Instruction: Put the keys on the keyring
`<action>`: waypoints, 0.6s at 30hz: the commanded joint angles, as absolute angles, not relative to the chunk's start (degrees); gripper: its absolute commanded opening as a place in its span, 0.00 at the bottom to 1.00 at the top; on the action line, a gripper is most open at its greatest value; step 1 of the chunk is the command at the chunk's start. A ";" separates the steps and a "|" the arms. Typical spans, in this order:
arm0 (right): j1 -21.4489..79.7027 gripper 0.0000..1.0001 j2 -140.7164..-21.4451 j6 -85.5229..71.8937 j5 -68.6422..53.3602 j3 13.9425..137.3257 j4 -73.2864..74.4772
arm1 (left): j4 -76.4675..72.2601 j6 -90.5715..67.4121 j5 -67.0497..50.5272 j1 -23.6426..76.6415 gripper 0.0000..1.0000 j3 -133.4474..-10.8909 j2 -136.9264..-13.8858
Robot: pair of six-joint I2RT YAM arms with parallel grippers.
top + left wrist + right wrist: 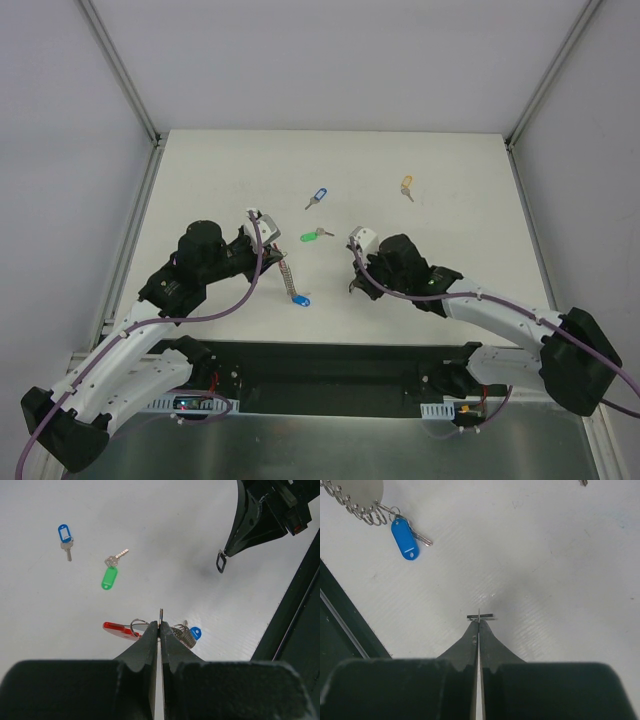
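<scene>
The big white table (450, 160) is holding everything. The left arm (130, 350) and the right arm (500, 315) are both reaching out over it.

The keyring (288, 275) is sitting in front of the left arm, near the middle of the table. The left gripper (160, 624) is squeezing tight on a thin metal part of it. The red band (116, 627) is sticking out on one side of the fingers. The grey ribbed strap (365, 516) is curling out on the other side.

The hooked blue key (405, 537) is hanging off the grey strap by its little ring. So I think one key is already on.

The right gripper (479, 625) is hanging just above the table, a little way from the keyring. Its fingers are pinching a small, thin, dark thing. I think that is the black key (480, 616), seen from its edge, but it is too small to be sure. It is not touching the keyring yet.

Three more keys are lying loose on the table. The green key (110, 575) is lying nearest the keyring. The loose blue key (65, 536) is lying a bit farther back. The yellow key (407, 185) is lying far off, toward the back on the right side.

So the job is only getting started. Four keys are waiting to go on.
</scene>
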State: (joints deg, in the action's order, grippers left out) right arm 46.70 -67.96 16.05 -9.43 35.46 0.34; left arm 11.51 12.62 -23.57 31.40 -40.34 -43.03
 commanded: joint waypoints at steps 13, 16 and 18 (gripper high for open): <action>46.49 0.01 -70.83 16.08 -2.37 40.34 9.85 | 9.93 12.57 -26.19 30.67 0.00 -40.52 -41.92; 46.49 0.01 -75.73 16.52 -3.25 42.71 7.05 | 10.02 12.66 -26.01 30.67 0.00 -40.43 -41.75; 46.49 0.01 -78.73 16.87 -3.86 44.11 4.67 | 10.02 12.66 -25.84 30.67 0.00 -40.43 -41.57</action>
State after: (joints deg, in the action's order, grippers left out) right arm 46.59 -74.15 16.01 -3.68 39.94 9.13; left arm 11.53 12.60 -24.08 31.40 -40.34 -42.98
